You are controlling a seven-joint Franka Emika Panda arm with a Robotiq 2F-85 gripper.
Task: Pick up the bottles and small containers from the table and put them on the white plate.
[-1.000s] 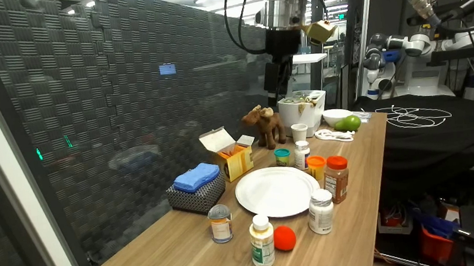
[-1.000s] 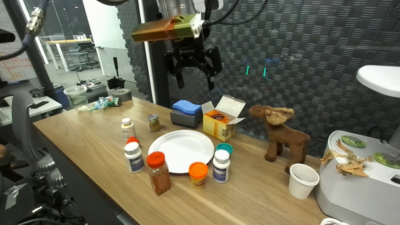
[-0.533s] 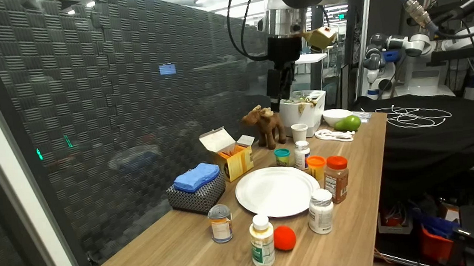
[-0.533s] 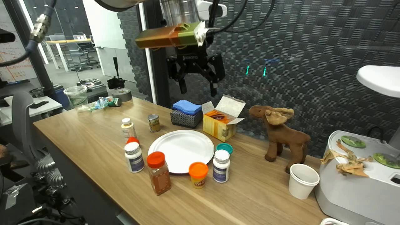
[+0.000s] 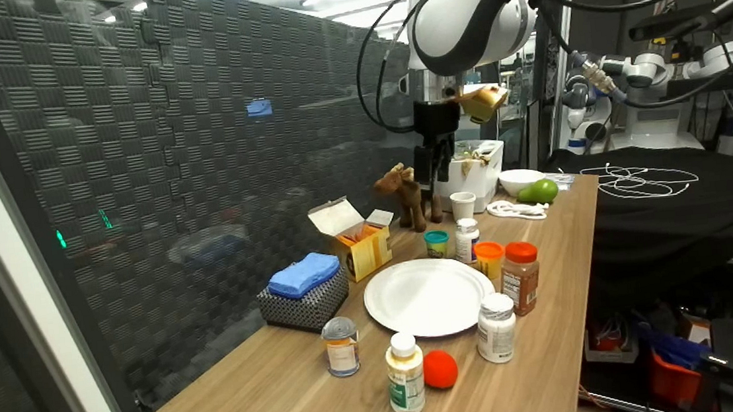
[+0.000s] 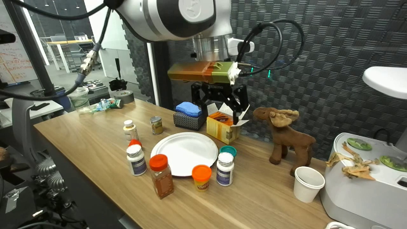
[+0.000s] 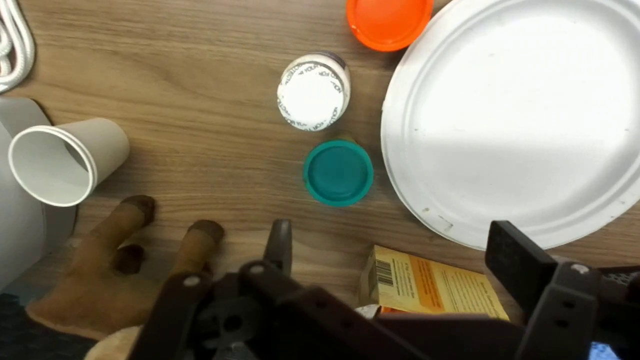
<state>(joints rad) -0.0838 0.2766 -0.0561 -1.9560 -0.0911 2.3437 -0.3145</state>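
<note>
The white plate (image 6: 184, 156) lies bare on the wood-grain table (image 6: 248, 203). Around it stand a teal-lidded tub (image 7: 338, 172), a white bottle (image 7: 312, 95), an orange-lidded tub (image 6: 201, 179), a red-capped brown jar (image 6: 162, 181) and another white bottle (image 6: 137, 160). A white bottle with a green label (image 5: 406, 375) and a silvery can (image 5: 341, 346) stand farther off. My gripper (image 6: 220, 118) is open and empty, in the air above the back of the table. In the wrist view the gripper (image 7: 390, 235) has its fingers wide apart, with the teal-lidded tub ahead of them.
An open yellow carton (image 6: 222, 130) and a patterned box with blue cloth (image 5: 305, 297) stand behind the plate. A brown toy moose (image 6: 287, 136), paper cups (image 6: 307, 184) and a white planter (image 6: 359, 184) stand to one side. A red ball (image 5: 440, 369) lies by the green-label bottle.
My open gripper has come down. In an exterior view it has also moved right, now in front of the yellow carton. The things on the table have not moved.
</note>
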